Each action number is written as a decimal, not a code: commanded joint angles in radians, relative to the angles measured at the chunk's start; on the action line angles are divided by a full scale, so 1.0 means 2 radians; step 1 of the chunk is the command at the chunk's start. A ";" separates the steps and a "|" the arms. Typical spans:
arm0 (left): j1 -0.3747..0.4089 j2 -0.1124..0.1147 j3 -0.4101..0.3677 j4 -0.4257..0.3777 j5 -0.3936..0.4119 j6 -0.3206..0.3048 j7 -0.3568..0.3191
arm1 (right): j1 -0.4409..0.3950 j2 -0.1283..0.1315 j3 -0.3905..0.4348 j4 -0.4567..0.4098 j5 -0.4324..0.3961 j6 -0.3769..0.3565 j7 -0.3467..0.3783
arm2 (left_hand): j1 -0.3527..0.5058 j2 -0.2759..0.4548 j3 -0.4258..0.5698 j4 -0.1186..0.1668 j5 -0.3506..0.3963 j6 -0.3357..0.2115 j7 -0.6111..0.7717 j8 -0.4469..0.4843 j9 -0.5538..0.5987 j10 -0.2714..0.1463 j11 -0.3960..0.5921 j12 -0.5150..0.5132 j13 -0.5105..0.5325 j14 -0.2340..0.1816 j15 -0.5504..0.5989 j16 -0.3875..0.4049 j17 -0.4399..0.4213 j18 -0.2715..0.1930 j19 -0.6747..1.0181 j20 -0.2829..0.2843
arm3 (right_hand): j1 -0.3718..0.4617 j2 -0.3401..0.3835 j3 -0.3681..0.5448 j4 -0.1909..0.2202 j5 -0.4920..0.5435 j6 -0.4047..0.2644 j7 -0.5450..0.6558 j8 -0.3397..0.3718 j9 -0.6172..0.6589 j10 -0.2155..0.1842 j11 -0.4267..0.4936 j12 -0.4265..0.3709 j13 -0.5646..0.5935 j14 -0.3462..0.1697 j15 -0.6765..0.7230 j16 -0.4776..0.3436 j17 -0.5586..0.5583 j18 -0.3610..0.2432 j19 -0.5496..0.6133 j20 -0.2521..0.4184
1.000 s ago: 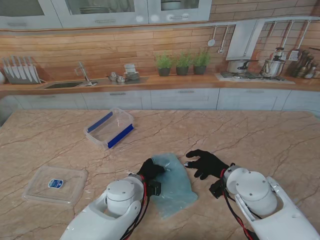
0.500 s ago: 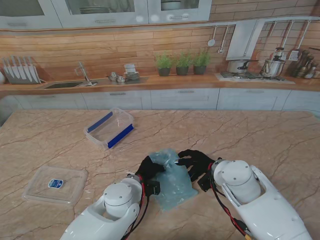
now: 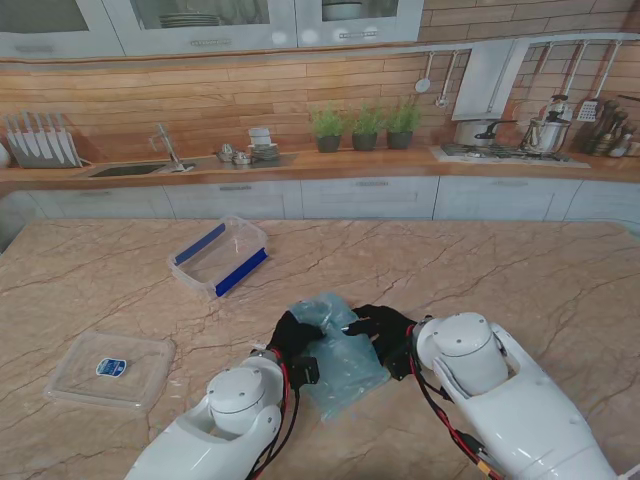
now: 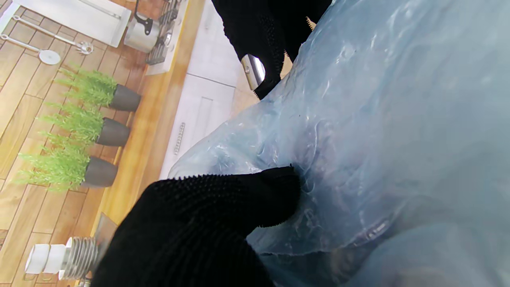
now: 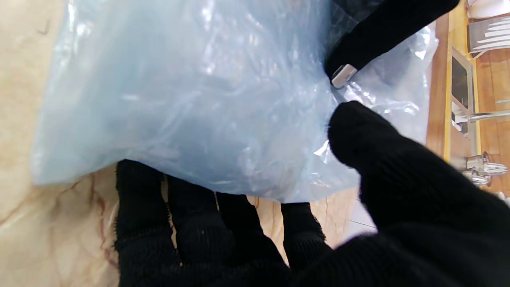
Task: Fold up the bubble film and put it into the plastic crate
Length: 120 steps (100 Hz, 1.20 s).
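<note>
A blue label [image 3: 111, 367] can be seen on the clear plastic lid [image 3: 110, 369] lying at the left of the table, but its writing is too small to be read. No other writing can be made out.

The bubble film [image 3: 338, 352], pale blue and translucent, lies bunched on the marble table [image 3: 520, 280] between the two black-gloved hands, near the table's near edge. Its left edge is pinched by the left hand [image 3: 294, 337]; in the left wrist view a gloved finger [image 4: 223, 199] is seen pressed into the film [image 4: 378, 139], though the rest of that hand is hidden behind it. The film's right side is not yet gripped by the right hand [image 3: 385, 330], which is still partly open around it: in the right wrist view four fingers [image 5: 187, 215] are tucked beneath the sheet [image 5: 191, 99] and the thumb [image 5: 358, 131] is set against its edge, while a finger of the other hand [image 5: 378, 36] with a metal tip reaches in across the film. The bubbles themselves are hard to discern; only creases and glare are shown.

The plastic crate [image 3: 219, 256], clear with blue sides, stands farther off and to the left of the film, well apart from it.

The table is of beige marble with brown veins. Behind it, a kitchen counter is seen with a sink [image 3: 128, 170], three potted herbs [image 3: 365, 128], a knife rack [image 3: 40, 142] and pots on a hob [image 3: 505, 135], against a wood-panelled wall.
</note>
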 commanded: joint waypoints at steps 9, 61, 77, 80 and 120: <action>0.001 -0.004 0.003 0.007 0.001 -0.011 -0.004 | 0.006 -0.011 -0.010 0.013 0.010 0.011 -0.009 | 0.027 -0.045 0.039 -0.021 -0.016 -0.025 0.021 0.010 -0.011 -0.027 0.023 -0.010 -0.009 -0.019 0.000 0.007 -0.001 0.006 -0.004 -0.010 | 0.024 -0.027 0.033 -0.009 -0.016 -0.001 0.009 -0.007 -0.021 0.010 0.000 -0.001 0.029 0.009 0.008 -0.004 0.033 0.001 0.021 -0.008; 0.000 -0.001 0.008 0.014 0.009 -0.048 -0.014 | 0.044 -0.032 -0.051 0.051 0.026 0.039 -0.043 | 0.026 -0.041 0.037 -0.020 -0.016 -0.034 0.026 0.013 -0.011 -0.033 0.024 -0.018 -0.012 -0.022 -0.009 0.007 -0.005 0.000 -0.010 -0.015 | 0.032 -0.104 0.102 -0.022 0.005 0.025 0.020 -0.046 -0.002 0.034 0.056 0.018 0.151 -0.168 0.363 0.146 0.122 -0.119 0.155 0.055; 0.000 0.000 0.009 0.016 0.014 -0.052 -0.017 | 0.044 -0.038 -0.053 0.053 0.021 0.054 -0.062 | 0.025 -0.039 0.036 -0.018 -0.016 -0.034 0.026 0.013 -0.012 -0.032 0.019 -0.023 -0.014 -0.020 -0.017 0.005 -0.009 -0.001 -0.017 -0.017 | 0.039 -0.125 0.110 -0.025 0.067 0.020 0.037 -0.047 0.055 0.038 0.104 0.037 0.171 -0.200 0.433 0.159 0.141 -0.139 0.192 0.075; -0.001 -0.001 0.009 0.016 0.015 -0.052 -0.017 | 0.044 -0.040 -0.052 0.053 0.022 0.056 -0.068 | 0.025 -0.039 0.036 -0.017 -0.016 -0.034 0.026 0.013 -0.012 -0.033 0.018 -0.023 -0.014 -0.021 -0.018 0.005 -0.010 -0.002 -0.018 -0.018 | 0.040 -0.128 0.112 -0.026 0.092 0.018 0.042 -0.047 0.076 0.039 0.118 0.042 0.176 -0.204 0.444 0.161 0.143 -0.140 0.200 0.079; -0.006 0.000 0.024 0.031 0.068 -0.067 -0.017 | 0.028 -0.055 -0.030 0.050 0.043 0.052 -0.113 | -0.004 -0.030 -0.033 0.040 -0.029 -0.022 -0.035 -0.044 -0.052 -0.029 -0.021 -0.046 -0.045 -0.016 -0.087 0.007 -0.067 -0.044 -0.069 -0.039 | 0.101 -0.111 0.116 -0.083 0.315 -0.060 0.272 -0.060 0.309 -0.018 0.121 0.017 0.240 -0.158 0.436 0.156 0.126 -0.098 0.216 0.094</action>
